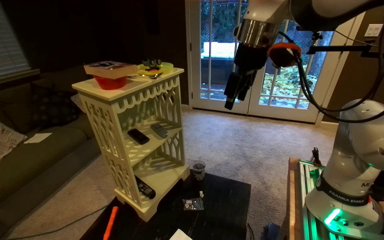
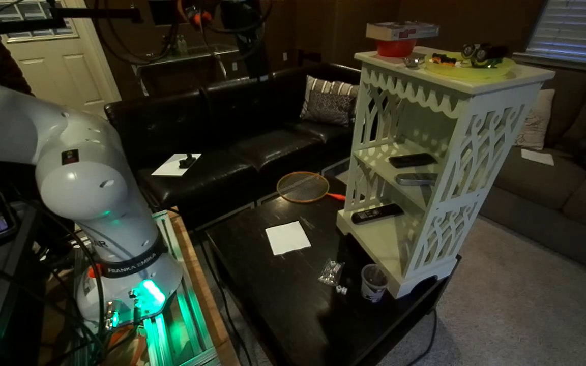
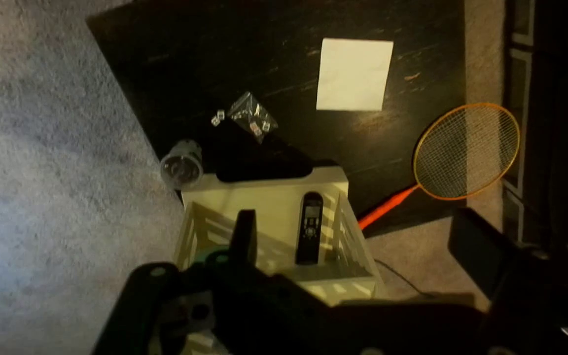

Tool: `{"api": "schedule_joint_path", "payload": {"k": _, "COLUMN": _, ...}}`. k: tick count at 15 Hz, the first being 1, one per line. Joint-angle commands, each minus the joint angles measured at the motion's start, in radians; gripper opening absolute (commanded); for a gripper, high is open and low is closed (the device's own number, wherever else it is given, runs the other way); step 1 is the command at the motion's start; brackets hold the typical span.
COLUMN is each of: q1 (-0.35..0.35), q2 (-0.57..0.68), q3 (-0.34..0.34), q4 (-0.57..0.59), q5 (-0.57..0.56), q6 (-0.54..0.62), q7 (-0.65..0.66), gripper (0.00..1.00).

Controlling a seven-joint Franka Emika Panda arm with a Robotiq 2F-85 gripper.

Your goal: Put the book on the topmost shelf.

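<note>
The book [image 1: 112,69] lies flat across the red bowl [image 1: 110,82] on the top board of the cream-white rack; both exterior views show this book [image 2: 400,31] and bowl [image 2: 396,48]. The topmost shelf [image 1: 135,152], the inner tier below that board, holds a dark phone [image 1: 138,136] and a grey remote [image 1: 159,130]. It also shows in an exterior view [image 2: 374,153]. My gripper [image 1: 235,100] is in the air, to the right of the rack in that view, apart from the book. In the wrist view its fingers [image 3: 358,241] are spread with nothing between them. I cannot make out the book there.
A yellow-green plate [image 2: 468,73] with small toys shares the top board. A black remote [image 3: 309,229] lies on the lowest tier. The dark table [image 2: 272,284] bears a plastic cup [image 2: 374,283], a small bag [image 2: 331,272], white paper [image 2: 288,237] and a racket [image 2: 303,187].
</note>
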Motion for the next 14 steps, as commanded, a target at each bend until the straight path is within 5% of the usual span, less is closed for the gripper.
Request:
{"api": "schedule_joint_path", "payload": {"k": 1, "q1": -0.021, "q2": 0.048, "q3": 0.068, "q4": 0.082, "q5": -0.105, "q6": 0.088, "q7": -0.02, "gripper": 1.0}}
{"api": "schedule_joint_path", "payload": {"k": 9, "q1": -0.05, "q2": 0.21, "q3": 0.149, "q4": 0.292, "q5": -0.416, "q6": 0.283, "q7": -0.093, "gripper": 1.0}}
{"api": "schedule_joint_path", "payload": {"k": 14, "q1": -0.086, "q2": 0.304, "q3": 0.136, "q4": 0.305, "q5": -0.645, "q6": 0.516, "q7": -0.154, "gripper": 1.0}}
